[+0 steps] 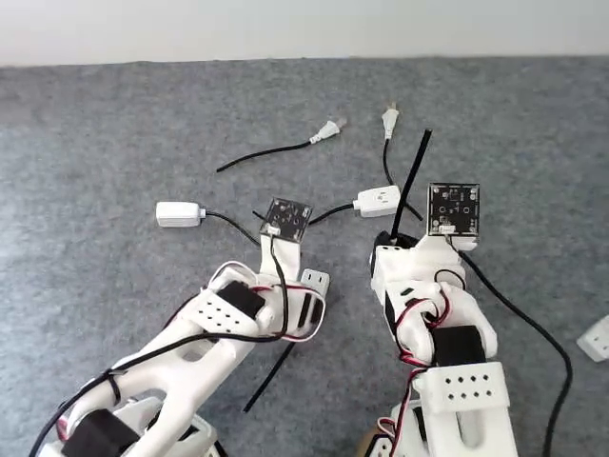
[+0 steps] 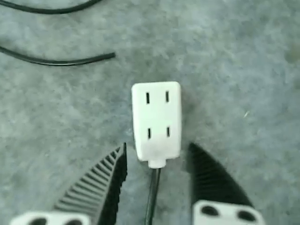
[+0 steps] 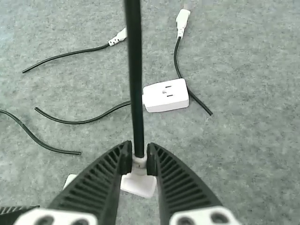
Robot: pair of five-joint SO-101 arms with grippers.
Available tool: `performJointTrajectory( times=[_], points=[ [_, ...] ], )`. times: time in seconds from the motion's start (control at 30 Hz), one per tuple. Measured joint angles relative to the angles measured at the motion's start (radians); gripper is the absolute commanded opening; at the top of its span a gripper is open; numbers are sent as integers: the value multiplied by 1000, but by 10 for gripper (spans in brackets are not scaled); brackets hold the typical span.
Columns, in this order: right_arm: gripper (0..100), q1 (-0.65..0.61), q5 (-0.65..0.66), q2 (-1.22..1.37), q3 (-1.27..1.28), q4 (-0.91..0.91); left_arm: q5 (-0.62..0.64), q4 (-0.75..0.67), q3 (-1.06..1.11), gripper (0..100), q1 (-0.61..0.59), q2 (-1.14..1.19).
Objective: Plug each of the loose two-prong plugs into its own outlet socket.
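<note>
L gripper (image 2: 157, 150) open, straddling the 2-outlet socket (image 2: 156, 117) at its cord end on the carpet (image 2: 243, 56). R gripper (image 3: 138, 146) clamped on black cord (image 3: 133, 70) at its white end. We'd close L squarely on sidewalls, keeping slots clear.

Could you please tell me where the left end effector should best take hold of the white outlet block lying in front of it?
Probably best: grip the white rectangular plastic outlet block across its two long side walls, near the cord end, coming down from above. It lies flat, slots up, and those sides are straight and parallel; the open left end effector straddles that end.
</note>
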Motion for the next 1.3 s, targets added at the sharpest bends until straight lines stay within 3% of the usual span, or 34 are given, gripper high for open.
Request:
performJointTrajectory(
  times=[0.4, 0.5, 0.6, 0.93, 1.2, 1.3],
  points=[
    [9, 0, 0, 0, 0, 0, 5, 94, -273, 227, 0, 382],
    [9, 0, 0, 0, 0, 0, 23, 129, -348, 138, 0, 463],
    [9, 0, 0, 0, 0, 0, 121, 135, -397, 9, 5, 514],
    [9, 0, 0, 0, 0, 0, 359, 187, -568, 13, 3, 557],
    [9, 23, 0, 0, 0, 0, 384, 239, -761, 15, 21, 741],
    [9, 20, 0, 0, 0, 0, 338, 301, -881, 16, 25, 853]
  ],
)
